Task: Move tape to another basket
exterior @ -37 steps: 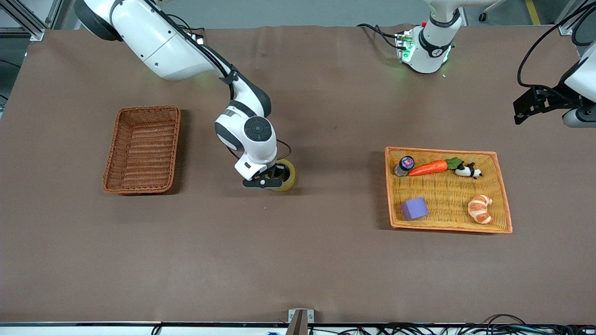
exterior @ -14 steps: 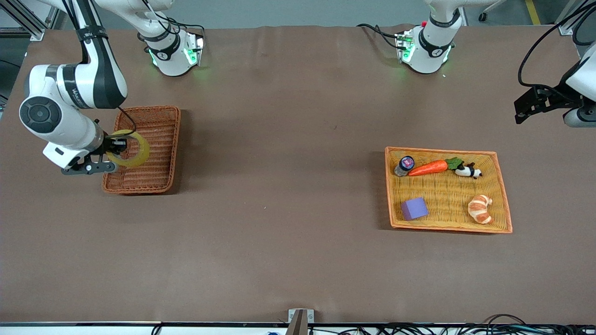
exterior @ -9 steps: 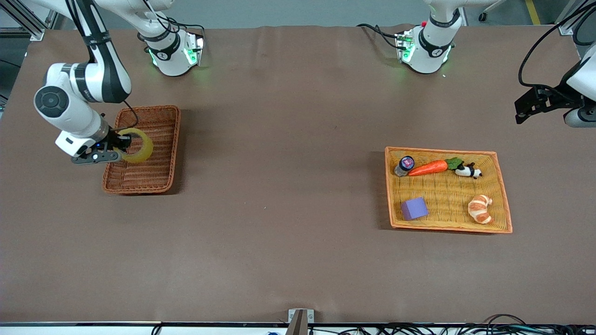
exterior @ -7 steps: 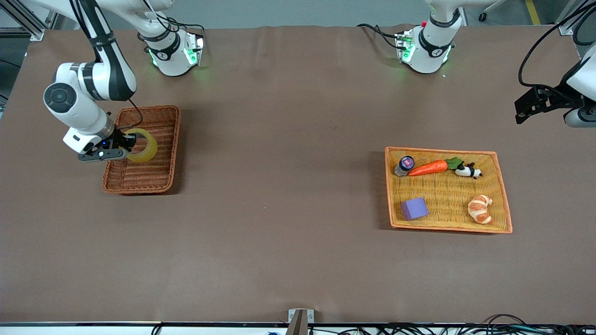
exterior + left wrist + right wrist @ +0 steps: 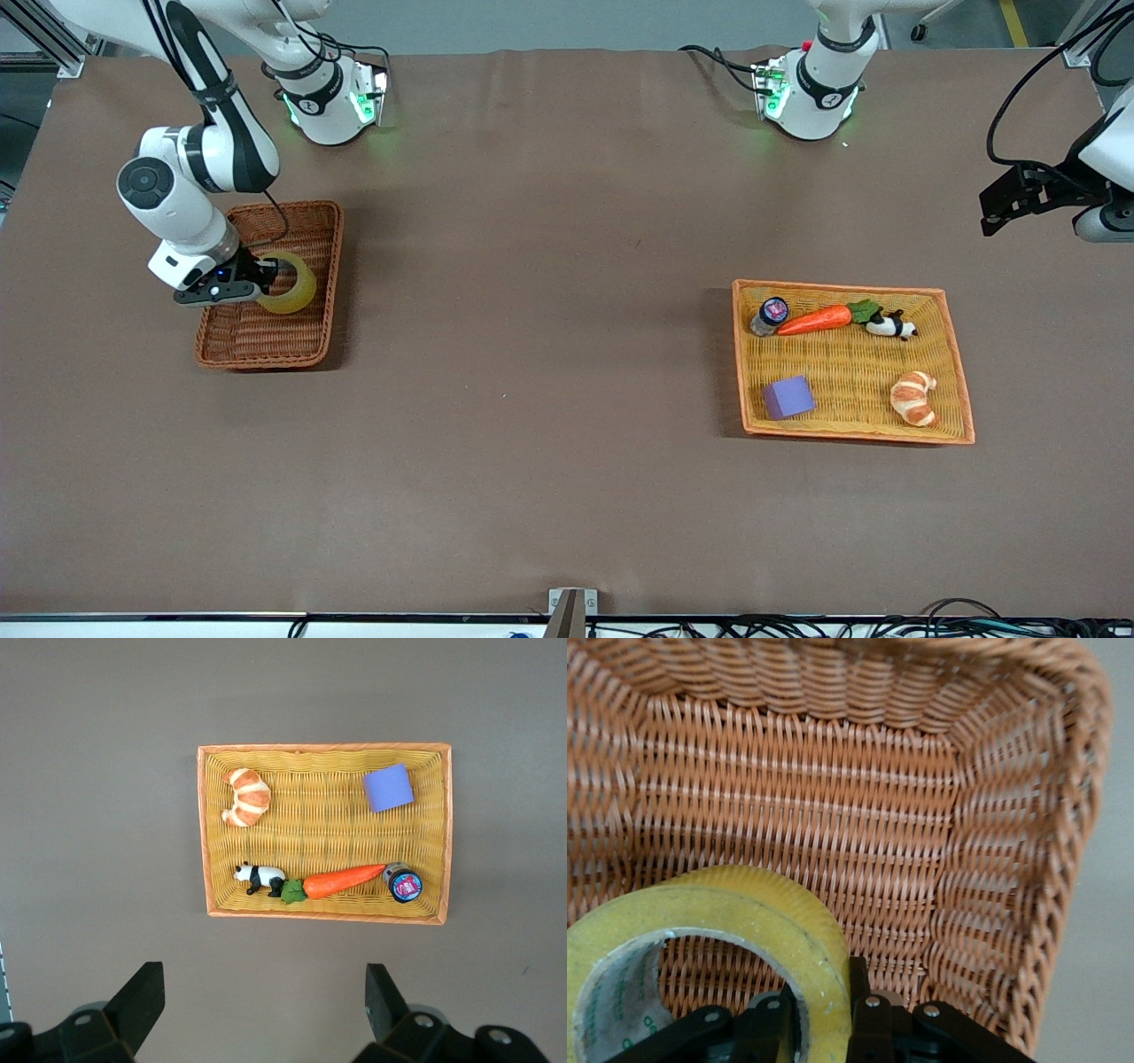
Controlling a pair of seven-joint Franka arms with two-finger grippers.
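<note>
My right gripper (image 5: 266,285) is shut on the tape (image 5: 292,285), a yellowish ring with a grey core, and holds it over the middle of the reddish-brown wicker basket (image 5: 235,348) at the right arm's end of the table. In the right wrist view the tape (image 5: 735,921) fills the lower part of the picture, one finger inside the ring and one outside on its wall, with the basket's woven floor and walls (image 5: 833,806) close below. My left gripper (image 5: 263,1010) is open and empty, held high over the table beside the orange-yellow tray (image 5: 324,751); the left arm waits.
The orange-yellow woven tray (image 5: 961,416) at the left arm's end holds a carrot (image 5: 813,320), a toy panda (image 5: 890,326), a small jar (image 5: 770,314), a purple block (image 5: 788,396) and a croissant (image 5: 914,398). Brown table cloth lies between the two containers.
My right arm carried the tape from the table's middle to the wicker basket, then shifted it from the basket's outer edge to over its middle and lowered it. The left arm has not moved.
</note>
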